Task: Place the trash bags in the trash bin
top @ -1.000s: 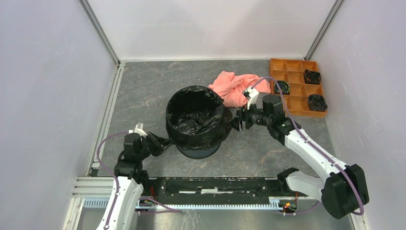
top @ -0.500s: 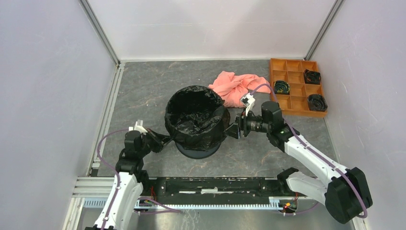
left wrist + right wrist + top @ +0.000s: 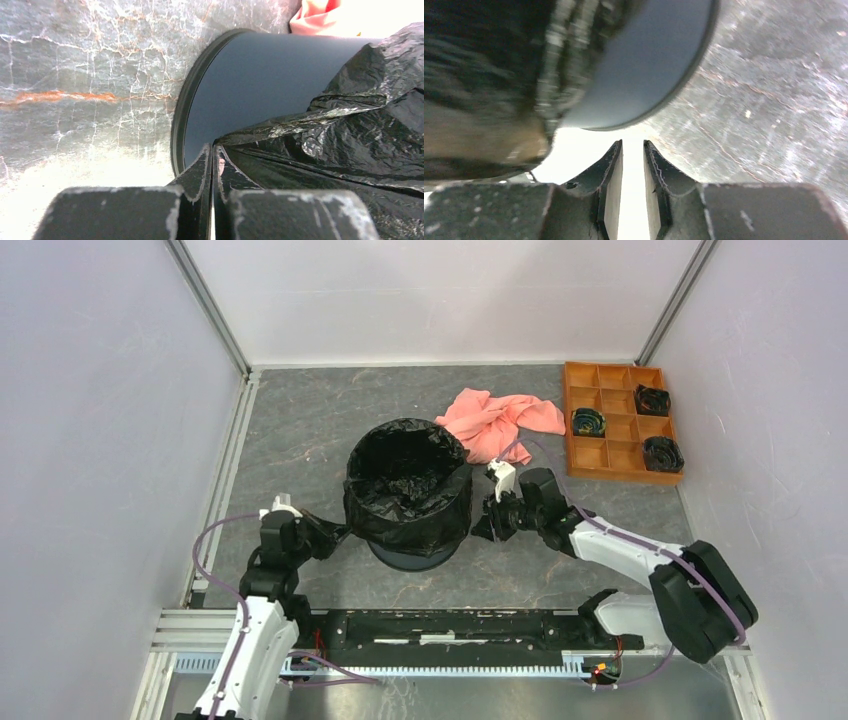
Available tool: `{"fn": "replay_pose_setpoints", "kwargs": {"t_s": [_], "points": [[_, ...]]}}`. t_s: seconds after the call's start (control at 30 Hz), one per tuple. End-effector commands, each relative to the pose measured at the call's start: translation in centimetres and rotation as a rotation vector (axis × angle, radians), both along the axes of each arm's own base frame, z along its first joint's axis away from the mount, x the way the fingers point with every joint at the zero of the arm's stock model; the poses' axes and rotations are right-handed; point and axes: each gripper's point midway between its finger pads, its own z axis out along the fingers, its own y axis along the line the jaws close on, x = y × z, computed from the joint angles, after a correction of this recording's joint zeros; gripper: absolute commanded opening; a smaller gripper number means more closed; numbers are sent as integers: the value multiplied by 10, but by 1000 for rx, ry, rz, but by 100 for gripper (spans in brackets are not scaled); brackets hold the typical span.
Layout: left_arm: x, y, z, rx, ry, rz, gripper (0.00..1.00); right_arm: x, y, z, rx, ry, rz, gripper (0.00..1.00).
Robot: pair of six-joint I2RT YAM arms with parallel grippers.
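The navy bin (image 3: 412, 552) stands mid-table, upright. The glossy black bag (image 3: 405, 485) lines it, its edge folded down over the rim and outer wall. My left gripper (image 3: 334, 536) is low at the bin's left side, shut on a pulled-out corner of the bag. In the left wrist view the jaws (image 3: 213, 149) meet on the bag's edge (image 3: 350, 135) beside the bin wall (image 3: 260, 85). My right gripper (image 3: 484, 524) is low at the bin's right side, empty, with a narrow gap. In the right wrist view it (image 3: 632, 146) points past the bin's base (image 3: 644, 70); the bag (image 3: 489, 75) is blurred.
A salmon-pink cloth (image 3: 495, 423) lies behind the bin to the right. An orange compartment tray (image 3: 620, 465) with three black rolls sits at the back right. White walls enclose the table on three sides, and a metal rail (image 3: 440, 625) runs along the near edge.
My right gripper dropped from the bag's upper right rim to near the bin's base and drew back toward me. My left gripper shifted slightly left, still holding the bag.
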Motion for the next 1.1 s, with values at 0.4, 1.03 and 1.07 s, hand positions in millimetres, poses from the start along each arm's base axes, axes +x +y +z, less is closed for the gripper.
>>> {"fn": "replay_pose_setpoints", "kwargs": {"t_s": [0.4,1.03,1.07], "points": [[14,33,116,195,-234,94,75,49,-50,69,-74,-216,-168,82],[86,-120,302,279,-658,-473,65,121,13,82,459,-76,-195,13],[80,-140,307,310,-663,-512,66,121,11,73,441,-63,-213,11]]}}
